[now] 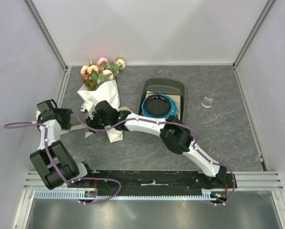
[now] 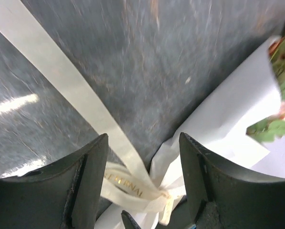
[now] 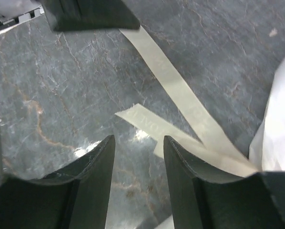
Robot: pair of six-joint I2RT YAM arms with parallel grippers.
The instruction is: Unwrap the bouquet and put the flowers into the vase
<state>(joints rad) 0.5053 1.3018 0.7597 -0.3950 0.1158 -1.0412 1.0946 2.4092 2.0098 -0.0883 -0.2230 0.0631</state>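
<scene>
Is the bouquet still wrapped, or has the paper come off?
Still wrapped: the bouquet lies with white paper around its stems, and the cream ribbon looks knotted at it, tails loose on the table.

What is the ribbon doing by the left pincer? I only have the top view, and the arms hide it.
Observer: The left wrist view shows the ribbon running through the open left pincer to a tied knot against the white wrap.
Operator: Is the right pincer holding anything?
Observer: No; the right pincer is open over bare table, with two ribbon tails lying flat beyond its fingertips.
Operator: Any print on the ribbon?
Observer: Yes, gold lettering beside the knot.
</scene>
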